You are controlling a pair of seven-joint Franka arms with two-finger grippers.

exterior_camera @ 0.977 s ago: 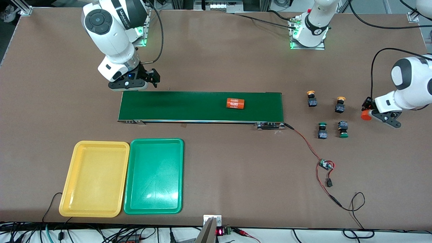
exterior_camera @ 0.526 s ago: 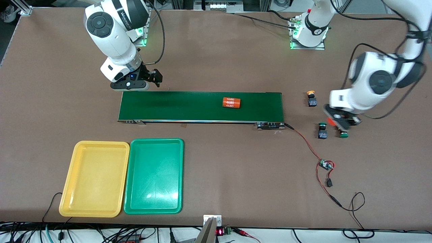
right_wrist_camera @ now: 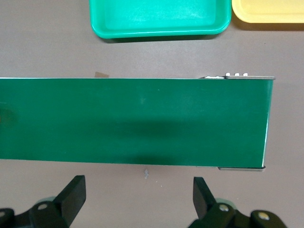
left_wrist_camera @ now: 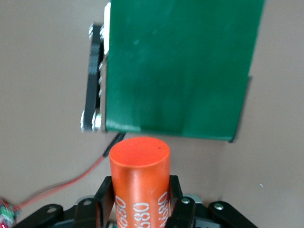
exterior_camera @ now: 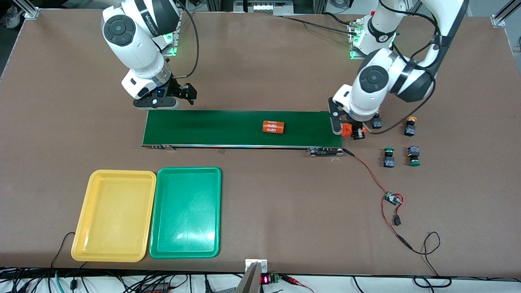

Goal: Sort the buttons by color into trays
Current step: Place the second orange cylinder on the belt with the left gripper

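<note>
Partly hidden: yellow button under left claw gripping orange cylinder; right claw open.

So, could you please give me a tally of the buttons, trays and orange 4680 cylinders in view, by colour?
Yellow-capped buttons: 2
Green-capped buttons: 2
Yellow tray: 1
Green tray: 1
Orange 4680 cylinders: 2, one on the conveyor belt, one held in the left gripper
Total: 8
</note>
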